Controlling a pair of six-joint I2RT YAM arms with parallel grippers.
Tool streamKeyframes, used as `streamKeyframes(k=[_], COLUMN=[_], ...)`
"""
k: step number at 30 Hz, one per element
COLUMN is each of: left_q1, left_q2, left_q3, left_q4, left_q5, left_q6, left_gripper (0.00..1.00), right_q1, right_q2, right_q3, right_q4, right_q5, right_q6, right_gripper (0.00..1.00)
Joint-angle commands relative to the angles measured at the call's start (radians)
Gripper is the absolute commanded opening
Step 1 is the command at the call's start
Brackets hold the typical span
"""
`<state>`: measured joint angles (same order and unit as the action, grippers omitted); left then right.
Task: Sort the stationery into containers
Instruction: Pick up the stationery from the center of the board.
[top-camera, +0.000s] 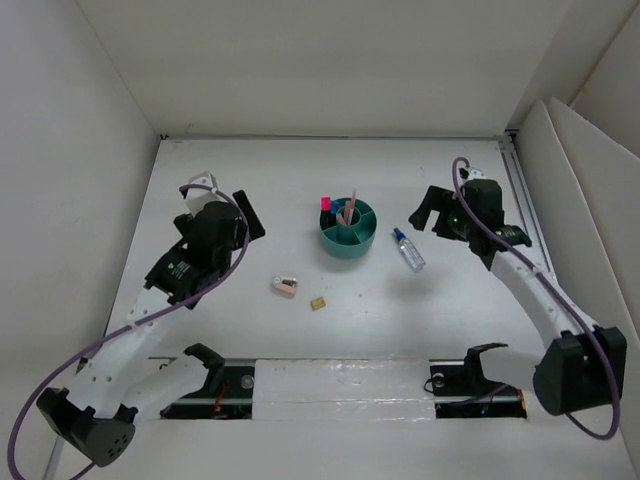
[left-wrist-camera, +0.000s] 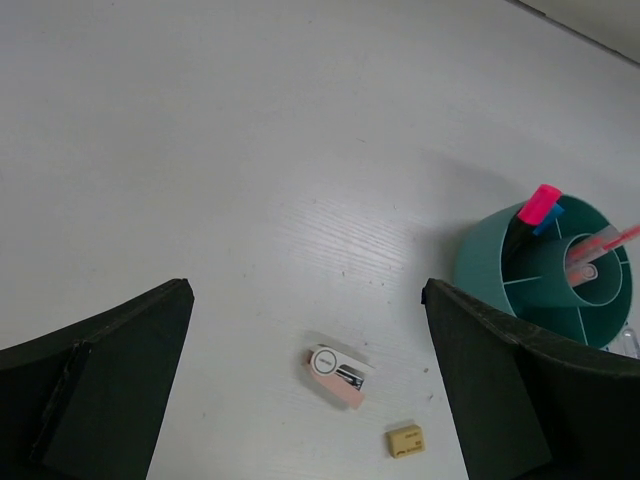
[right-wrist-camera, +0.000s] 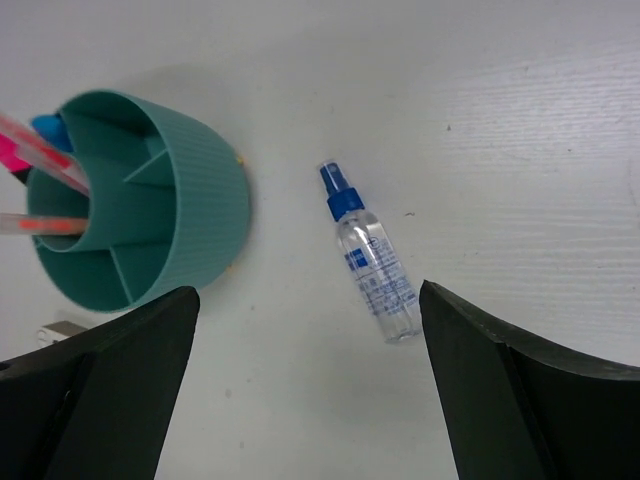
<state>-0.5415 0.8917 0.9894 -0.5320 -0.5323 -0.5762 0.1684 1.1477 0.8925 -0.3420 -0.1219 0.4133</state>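
A: Hovering wide open, both of them. The left end effector (left-wrist-camera: 307, 300) hangs over the pale pink eraser (left-wrist-camera: 338, 376) and the tiny tan block (left-wrist-camera: 405, 439), holding nothing.

B: The right end effector (right-wrist-camera: 308, 300) has its jaws spread and empty too. It looks down on the clear bottle (right-wrist-camera: 372, 265), lying on its side on the counter (right-wrist-camera: 520, 120) just beside the teal organizer (right-wrist-camera: 205, 205).

A: Markers (left-wrist-camera: 540, 205) and pens (left-wrist-camera: 605, 245) stand inside it. Three pieces are left out.

B: That bottle's my worry. It looks light, hard, smooth and round, so I'd guess it rolls or squirts out of a pinch. Take it across the middle of the body, fingers square to its length, not at the blue spray cap (right-wrist-camera: 335, 185).

A: The eraser's friendlier: light, probably a bit rubbery, flat-sided. Grip the long sides. The block looks tiny and stiff, so come straight down or it'll skid.
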Motion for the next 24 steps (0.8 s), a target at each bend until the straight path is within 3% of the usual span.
streamKeyframes(k=[1,9,17,24], left_q1=[0.000,0.000,0.000,0.000], left_q2=[-0.020,0.003,0.003,0.003], left_q3=[-0.009,-0.009,-0.018,-0.018], left_q4=[0.003,0.012,0.021,0.021], left_q5=[-0.022,0.018,0.045,0.054], left_q6=[0.018,0.029,0.039,0.049], left_gripper=[1.00,1.00,1.00,1.00], right_q1=[-0.007,0.028,0.108,0.143], right_q2=[0.089,0.276,0.509,0.572], right_q3=[-0.001,0.040,0.213,0.253], right_q4=[0.049,0.058,-0.086,-0.124], right_q5=[-0.039,0.033,0.154,0.232], right_q6=[-0.057,-0.099,-0.172,-0.172], right_gripper=[0.97,0.93,0.87,0.84])
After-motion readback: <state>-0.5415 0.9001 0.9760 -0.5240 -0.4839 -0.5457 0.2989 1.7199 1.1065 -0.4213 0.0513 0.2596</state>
